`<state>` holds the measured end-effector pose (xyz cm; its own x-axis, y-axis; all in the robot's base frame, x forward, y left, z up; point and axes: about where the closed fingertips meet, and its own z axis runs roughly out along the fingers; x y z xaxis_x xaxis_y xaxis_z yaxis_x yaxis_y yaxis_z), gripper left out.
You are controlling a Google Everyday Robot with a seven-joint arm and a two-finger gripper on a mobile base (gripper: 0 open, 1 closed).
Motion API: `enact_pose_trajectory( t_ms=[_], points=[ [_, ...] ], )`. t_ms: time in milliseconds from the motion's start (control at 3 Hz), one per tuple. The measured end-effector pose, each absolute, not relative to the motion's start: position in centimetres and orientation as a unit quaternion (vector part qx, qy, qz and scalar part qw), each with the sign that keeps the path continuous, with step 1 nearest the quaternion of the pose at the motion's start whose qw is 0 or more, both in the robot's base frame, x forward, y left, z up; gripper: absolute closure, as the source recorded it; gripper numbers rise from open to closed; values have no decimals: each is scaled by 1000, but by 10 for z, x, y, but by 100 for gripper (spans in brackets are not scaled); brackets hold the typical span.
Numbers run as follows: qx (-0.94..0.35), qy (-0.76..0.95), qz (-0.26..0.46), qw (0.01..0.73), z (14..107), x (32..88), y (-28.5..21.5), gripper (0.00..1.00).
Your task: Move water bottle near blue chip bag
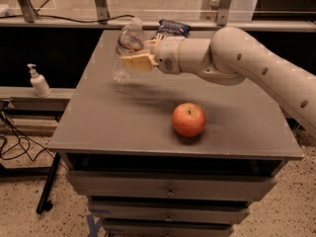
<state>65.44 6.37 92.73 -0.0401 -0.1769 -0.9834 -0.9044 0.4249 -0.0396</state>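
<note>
The grey counter [113, 127] with drawers is carrying everything, and the big cream arm [256, 68] is reaching in from the right, across its far half. The water bottle [129, 36] is sitting in the gripper [132, 56] at the far-left part of the counter, leaning with its white cap toward the back. Cannot tell if its base is touching the surface or hanging just above it. The red apple [188, 119] is resting alone near the front middle, well apart from the bottle. The blue chip bag [171, 28] is lying at the far edge, just right of the bottle's cap and partly behind the wrist. So the bottle is looking near the bag, but it is not yet set down. The tan fingers [134, 62] are clamping the bottle at its label band, gripping it around the middle. A white pump dispenser [38, 81] is standing on a lower ledge off to the left, not involved. Risks, as I am judging them: the bottle is tilting, so letting go at this angle is likely tipping it over and rolling it off the left or back edge. The thin ribbed plastic is probably flexing under the squeeze and could be slipping. The wrist is crowding the bag, so any sideways sweep could be shoving it off the far edge.
</note>
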Motion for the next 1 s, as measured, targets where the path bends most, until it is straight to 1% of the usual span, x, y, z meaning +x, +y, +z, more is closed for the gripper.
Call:
enact_pose_trajectory(
  t_ms=[333, 667, 1000],
  points=[
    [-406, 664, 280, 562, 953, 639, -15, 100],
    [-417, 691, 220, 548, 976, 626, -90, 100],
    [-417, 691, 220, 548, 976, 626, -90, 100]
  ],
)
